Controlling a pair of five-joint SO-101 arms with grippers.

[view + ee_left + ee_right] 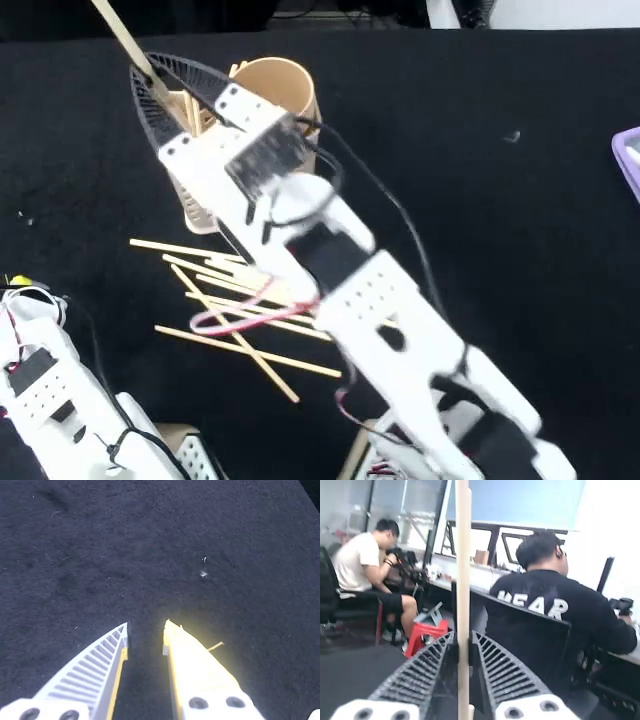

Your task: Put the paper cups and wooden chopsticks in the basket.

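A pale basket (192, 66) stands at the back left of the table with a tan paper cup (280, 85) and a few chopsticks (190, 112) in it. My right gripper (152, 80) is over the basket's far rim, shut on two wooden chopsticks (118, 32) that stick up past the fingers. In the right wrist view the same chopsticks stand upright between the dark ribbed fingers (492, 667) of the gripper (464, 642). Several loose chopsticks (240, 300) lie in a pile in front of the basket. My left gripper (146, 627) hangs open over bare black cloth.
The left arm's white body (45, 390) sits at the near left corner. The right arm (380, 310) stretches diagonally over the chopstick pile. A purple object (628, 160) pokes in at the right edge. Black cloth (500, 230) covers the table.
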